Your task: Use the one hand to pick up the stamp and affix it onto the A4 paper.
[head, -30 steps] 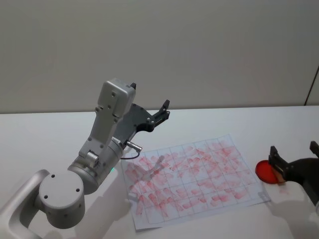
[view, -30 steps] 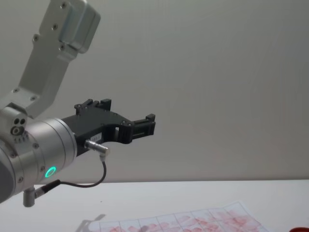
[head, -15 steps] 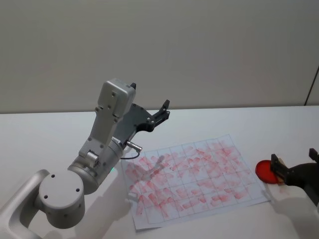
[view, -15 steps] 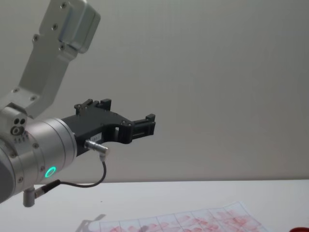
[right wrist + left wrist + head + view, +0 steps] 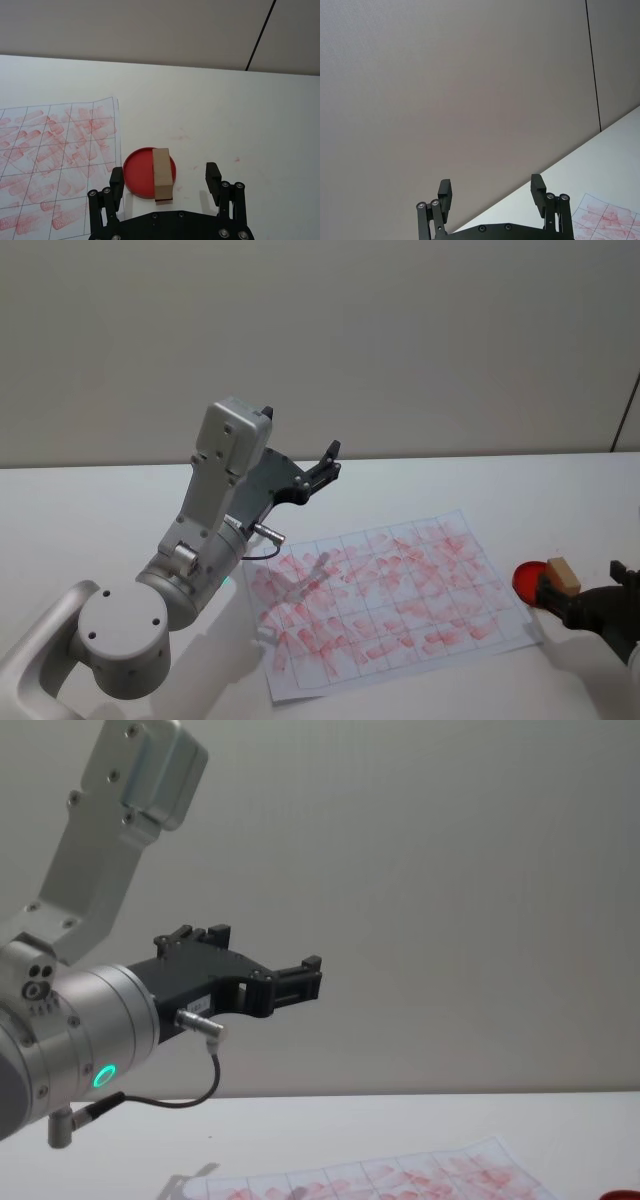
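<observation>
Right gripper (image 5: 585, 592) sits low in front of the stamp (image 5: 162, 172), fingers spread wide and empty, one on each side, apparently lined up to close across it. The stamp rests on the red ink pad (image 5: 137, 175), presumably inking, at 3 o'clock from the paper (image 5: 390, 600) on the bench (image 5: 80, 510). Left gripper (image 5: 490, 192), open and empty, is parked high at the paper's 10 o'clock.

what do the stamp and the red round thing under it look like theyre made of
The stamp looks like bare light wood: matte tan faces, squared edges. The red dish is probably plastic: smooth, even colour, thin raised rim.
</observation>
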`<state>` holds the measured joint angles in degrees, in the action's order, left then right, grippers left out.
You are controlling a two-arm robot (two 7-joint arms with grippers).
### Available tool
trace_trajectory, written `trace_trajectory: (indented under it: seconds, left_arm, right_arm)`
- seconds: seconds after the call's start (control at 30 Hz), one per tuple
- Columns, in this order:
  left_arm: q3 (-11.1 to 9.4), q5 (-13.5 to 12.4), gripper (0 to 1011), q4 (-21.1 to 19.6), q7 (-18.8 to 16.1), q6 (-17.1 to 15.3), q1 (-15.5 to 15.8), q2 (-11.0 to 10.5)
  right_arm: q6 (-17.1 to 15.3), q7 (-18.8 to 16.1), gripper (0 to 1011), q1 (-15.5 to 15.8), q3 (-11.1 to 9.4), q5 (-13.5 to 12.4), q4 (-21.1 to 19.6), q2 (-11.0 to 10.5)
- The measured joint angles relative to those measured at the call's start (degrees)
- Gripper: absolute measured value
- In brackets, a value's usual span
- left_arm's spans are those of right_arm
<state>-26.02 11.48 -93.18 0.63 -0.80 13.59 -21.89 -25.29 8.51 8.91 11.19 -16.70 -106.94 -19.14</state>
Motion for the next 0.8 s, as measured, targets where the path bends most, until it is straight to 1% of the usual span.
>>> trace_trajectory:
  seconds: [0.47, 0.8]
  left_arm:
    - [0.0, 0.0, 1001, 0.0, 0.0, 0.0, 0.0, 0.0]
    - [0.0, 0.0, 1001, 0.0, 0.0, 0.0, 0.0, 0.0]
  right_arm:
    - [-2.4, -1.4, 1001, -1.5, 0.1, 1.1, 2.4, 1.2]
    - [-3.3, -2.5, 1001, -2.6, 0.1, 2.0, 3.9, 1.9]
